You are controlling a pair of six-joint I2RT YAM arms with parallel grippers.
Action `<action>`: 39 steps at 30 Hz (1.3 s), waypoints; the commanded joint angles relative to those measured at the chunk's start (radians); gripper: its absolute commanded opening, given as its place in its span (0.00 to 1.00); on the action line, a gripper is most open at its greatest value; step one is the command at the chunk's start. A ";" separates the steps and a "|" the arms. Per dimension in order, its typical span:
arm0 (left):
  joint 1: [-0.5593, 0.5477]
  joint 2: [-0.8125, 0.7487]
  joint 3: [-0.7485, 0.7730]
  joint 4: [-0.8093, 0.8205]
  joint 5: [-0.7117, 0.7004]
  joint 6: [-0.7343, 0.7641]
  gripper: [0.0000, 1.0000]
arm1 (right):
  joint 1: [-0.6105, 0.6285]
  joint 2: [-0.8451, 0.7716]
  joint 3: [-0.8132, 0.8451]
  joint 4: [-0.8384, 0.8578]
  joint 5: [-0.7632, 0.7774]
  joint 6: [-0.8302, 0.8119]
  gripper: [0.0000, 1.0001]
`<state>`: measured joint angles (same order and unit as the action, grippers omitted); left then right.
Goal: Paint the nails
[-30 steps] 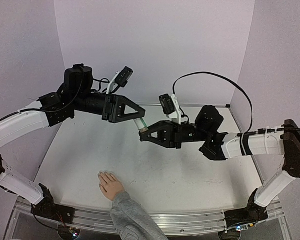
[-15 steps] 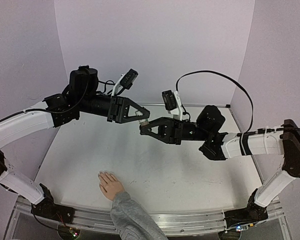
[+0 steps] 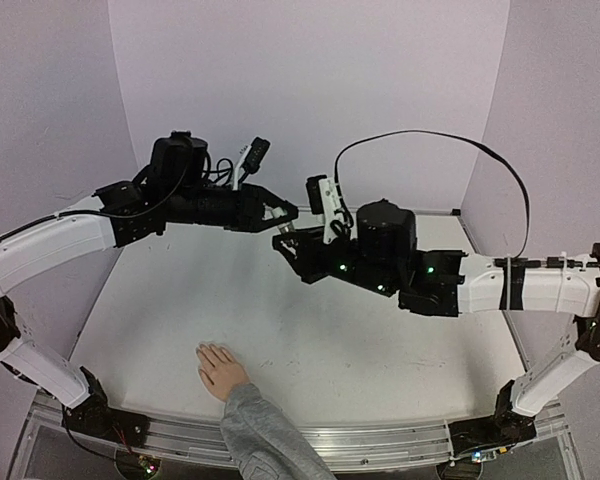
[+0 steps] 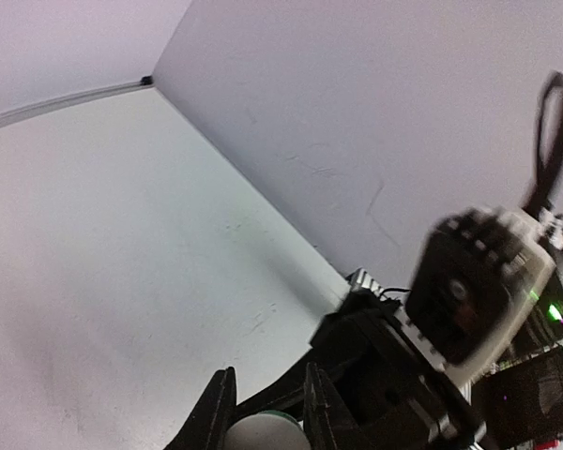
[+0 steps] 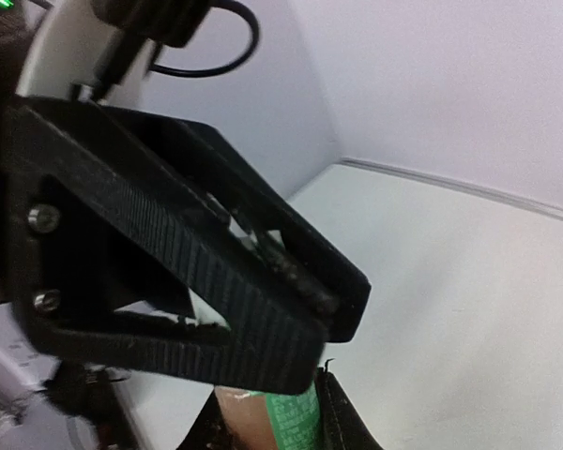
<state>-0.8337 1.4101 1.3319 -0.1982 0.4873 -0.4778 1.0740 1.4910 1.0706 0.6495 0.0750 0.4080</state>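
A small bottle (image 3: 288, 232) hangs in mid-air above the table's far middle, held from both ends. My left gripper (image 3: 286, 214) is shut on its white cap (image 4: 261, 435). My right gripper (image 3: 284, 246) is shut on the bottle's body, brownish with a green label (image 5: 291, 416). In the right wrist view the left gripper's black fingers (image 5: 197, 300) cover the bottle's top. The flesh-coloured hand (image 3: 221, 369) with a grey knit sleeve (image 3: 265, 440) lies flat near the front edge, far below both grippers. Its nails (image 3: 206, 350) are too small to make out.
The white table (image 3: 160, 300) is walled by pale panels at the back and sides. The right arm's wrist camera (image 4: 477, 281) sits close in front of my left gripper. A black cable (image 3: 430, 150) loops above the right arm.
Both wrists have rolled while holding the bottle between them. The right arm's wrist body has swung left and nearer the left gripper. The hand has not moved.
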 commanded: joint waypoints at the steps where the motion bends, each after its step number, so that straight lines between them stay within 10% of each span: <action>1: -0.022 0.043 0.076 -0.250 -0.221 -0.003 0.00 | 0.022 0.060 0.127 -0.241 0.866 -0.119 0.00; 12: -0.022 0.049 0.090 -0.234 -0.167 0.005 0.00 | 0.004 0.017 0.040 0.024 0.320 -0.240 0.00; 17: -0.019 0.008 0.054 -0.185 -0.122 0.032 0.00 | -0.141 -0.027 -0.021 0.054 -0.276 -0.177 0.62; 20: -0.018 -0.008 0.038 -0.158 -0.088 0.047 0.00 | -0.166 -0.038 -0.048 0.061 -0.450 -0.177 0.80; 27: -0.016 -0.013 0.020 -0.066 0.057 0.055 0.00 | -0.236 -0.031 -0.107 0.254 -0.762 -0.027 0.76; 32: -0.016 0.001 0.035 -0.062 0.122 0.063 0.00 | -0.243 0.001 -0.069 0.285 -0.846 0.012 0.50; 39: -0.016 0.001 0.039 -0.063 0.133 0.074 0.00 | -0.245 0.046 -0.041 0.303 -0.917 0.034 0.51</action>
<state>-0.8516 1.4277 1.3457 -0.3214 0.5823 -0.4286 0.8314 1.5135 0.9745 0.8608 -0.7490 0.4145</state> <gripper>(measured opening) 0.238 0.488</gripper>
